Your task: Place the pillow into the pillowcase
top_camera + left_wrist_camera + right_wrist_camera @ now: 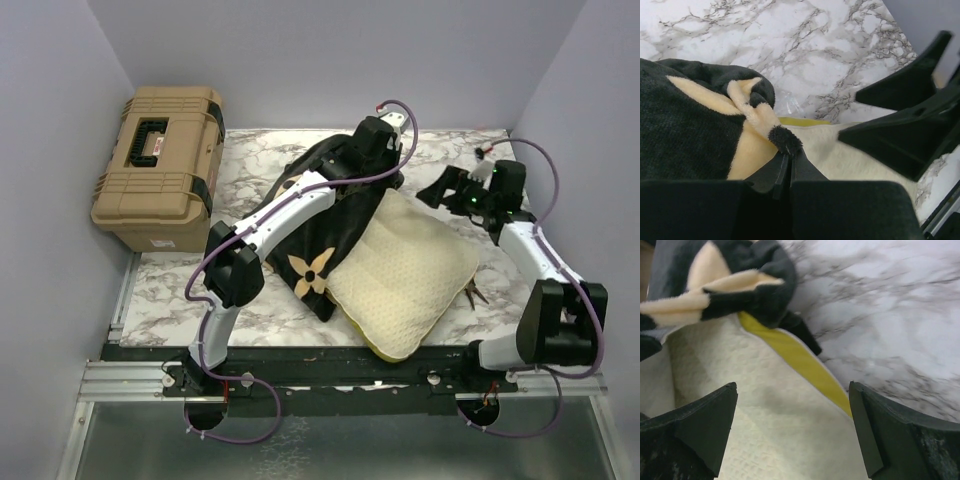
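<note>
The cream pillow (405, 270) lies on the marble table, its left part under the black flower-printed pillowcase (320, 250). My left gripper (385, 172) reaches over the case to its far edge. In the left wrist view it (789, 152) is shut on a black fuzzy fold of the pillowcase (685, 125), just above the pillow (840, 155). My right gripper (445, 190) hovers open over the pillow's far corner and also shows in the left wrist view (850, 116). In its own view the right gripper (792, 387) has only the pillow (765, 430) and its yellow band (795, 360) beneath the jaws, with the pillowcase (750, 285) ahead.
A tan toolbox (158, 165) stands at the back left on the table (450, 150). A small dark brown item (475, 293) lies by the pillow's right edge. Grey walls close in on both sides and at the back.
</note>
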Motion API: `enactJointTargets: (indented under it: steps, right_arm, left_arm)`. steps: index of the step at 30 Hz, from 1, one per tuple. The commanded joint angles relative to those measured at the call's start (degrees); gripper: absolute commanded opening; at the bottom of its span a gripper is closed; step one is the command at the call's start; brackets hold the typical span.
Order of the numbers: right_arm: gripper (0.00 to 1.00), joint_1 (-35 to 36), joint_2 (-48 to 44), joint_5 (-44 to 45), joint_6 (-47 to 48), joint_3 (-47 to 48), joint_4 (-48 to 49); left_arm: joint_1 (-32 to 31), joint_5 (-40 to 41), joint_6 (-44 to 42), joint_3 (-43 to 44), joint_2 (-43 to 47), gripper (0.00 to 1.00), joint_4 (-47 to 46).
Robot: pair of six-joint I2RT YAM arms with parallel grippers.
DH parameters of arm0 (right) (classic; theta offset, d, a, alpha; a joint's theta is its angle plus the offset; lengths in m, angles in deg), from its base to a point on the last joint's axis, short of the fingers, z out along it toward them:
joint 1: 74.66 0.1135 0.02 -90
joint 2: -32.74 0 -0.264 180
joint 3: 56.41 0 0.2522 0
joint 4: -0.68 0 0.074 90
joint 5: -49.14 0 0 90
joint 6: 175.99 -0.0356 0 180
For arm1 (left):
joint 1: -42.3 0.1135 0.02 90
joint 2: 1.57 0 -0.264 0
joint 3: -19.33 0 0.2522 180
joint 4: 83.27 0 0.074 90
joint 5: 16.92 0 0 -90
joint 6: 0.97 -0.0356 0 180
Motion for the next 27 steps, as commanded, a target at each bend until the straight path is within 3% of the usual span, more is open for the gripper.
enactJointTargets:
  steps: [1,6,7,8,9,10,11,12,16,21,27]
  right_arm:
    - [0.98,6.2,6.22,-9.7,2.1,0.05,9.65]
    - [0.91,11.26,14.85,-9.98,2.02,2.85,10.15]
    - [0.82,11.33,15.65,-10.84,1.12,2.8,11.57]
    - [0.62,11.34,16.43,-12.57,0.31,3.0,12.93]
    - [0.34,11.31,17.14,-15.1,-0.55,3.58,13.93]
    - [0.19,11.33,17.45,-18.44,-1.5,4.14,14.91]
    - [0.06,11.34,16.86,-20.81,-2.75,4.21,16.27]
    - [0.01,11.34,15.47,-22.13,-4.41,3.56,18.14]
    - [0.0,11.34,7.16,-25.24,-10.0,0.65,22.58]
    - [0.0,11.34,-3.32,-23.58,-24.82,-5.1,34.63]
    - [0.0,11.34,-7.53,-20.36,-39.57,-6.82,48.08]
  left_arm:
    - [-0.47,-4.63,2.51,0.01,3.32,0.0,-2.23]
    - [-0.5,-6.16,3.77,-0.45,4.48,0.0,-2.32]
    - [-0.54,-6.73,4.04,-0.44,4.68,0.0,-2.32]
    - [-0.51,-7.17,4.34,-0.45,4.96,0.0,-2.32]
    - [-0.5,-7.53,4.64,-0.49,5.2,0.0,-2.32]
    - [-0.5,-7.87,4.91,-0.53,5.44,0.0,-2.33]
    - [-0.57,-8.29,5.04,-0.54,5.71,0.0,-2.32]
    - [-0.6,-8.77,5.18,-0.54,5.9,0.0,-2.27]
    - [-0.97,-9.66,6.69,0.55,7.11,0.0,-2.32]
    - [-4.18,-11.15,8.73,5.72,6.88,0.0,-2.32]
    - [-10.67,-11.61,12.59,13.09,5.71,0.0,-3.13]
